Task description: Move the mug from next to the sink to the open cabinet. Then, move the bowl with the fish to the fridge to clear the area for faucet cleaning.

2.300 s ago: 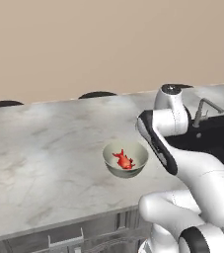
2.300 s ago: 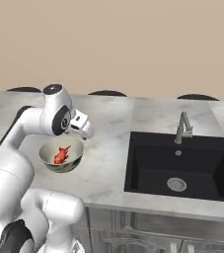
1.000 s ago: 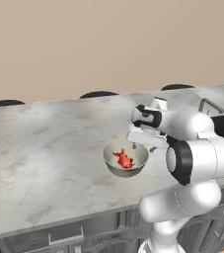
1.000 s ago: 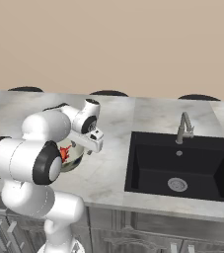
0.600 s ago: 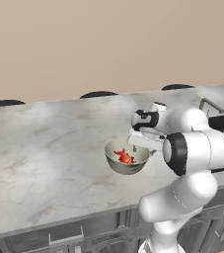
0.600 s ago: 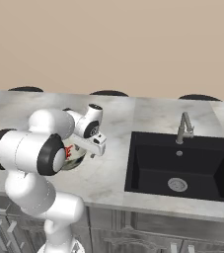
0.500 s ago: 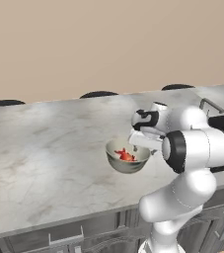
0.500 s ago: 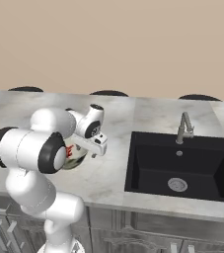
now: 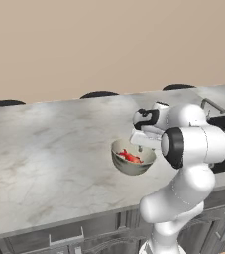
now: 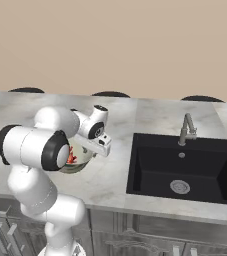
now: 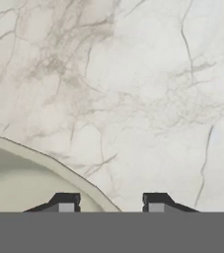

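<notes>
The bowl (image 9: 132, 167) stands on the marble counter with the red-orange fish (image 9: 130, 157) lying inside it. My gripper (image 9: 142, 147) points down over the bowl's sink-side rim. In the hand view its fingertips (image 11: 64, 200) straddle that rim, one inside the bowl (image 11: 19, 183) and one outside, with a gap on both sides, so the gripper (image 11: 111, 200) is open. From the right, the arm covers most of the bowl (image 10: 81, 159) and a bit of the fish (image 10: 71, 156) shows. The mug, the open cabinet and the fridge are out of view.
The black sink (image 10: 182, 167) with its steel faucet (image 10: 186, 129) lies to the right of the bowl. The marble counter (image 9: 49, 144) stretches left. Dark base cabinets with bar handles (image 9: 64, 240) run below the front edge.
The hand has dropped lower onto the bowl's rim and the jaws have narrowed. The bowl and the fish have shifted slightly toward the sink.
</notes>
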